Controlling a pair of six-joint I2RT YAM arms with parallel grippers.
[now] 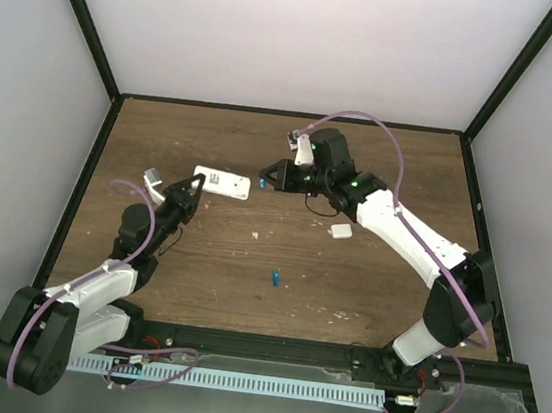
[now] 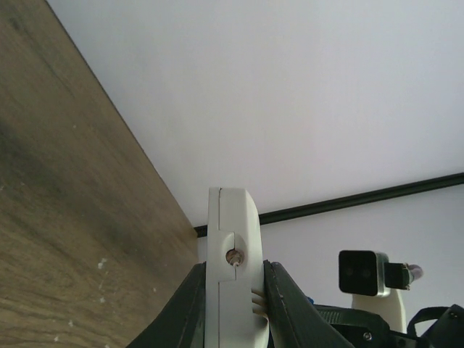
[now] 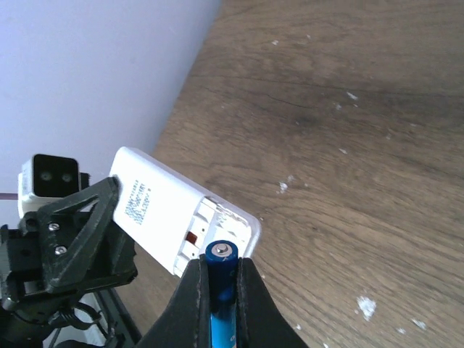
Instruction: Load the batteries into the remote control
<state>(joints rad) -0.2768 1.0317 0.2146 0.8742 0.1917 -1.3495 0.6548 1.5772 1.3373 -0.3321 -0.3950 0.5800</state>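
My left gripper (image 1: 196, 189) is shut on the white remote control (image 1: 223, 182) and holds it above the table, back side up. In the left wrist view the remote (image 2: 230, 246) stands end-on between my fingers (image 2: 290, 312). In the right wrist view the remote (image 3: 163, 210) shows its open battery bay. My right gripper (image 1: 263, 178) is shut on a blue battery (image 3: 221, 264), whose tip is still a little short of the remote. The second blue battery (image 1: 274, 278) lies on the table at the front centre.
A small white cover piece (image 1: 341, 232) lies on the wooden table (image 1: 401, 172) under my right arm. White flecks are scattered around it. Black frame posts and white walls enclose the table. The left gripper (image 3: 76, 235) shows at the left of the right wrist view.
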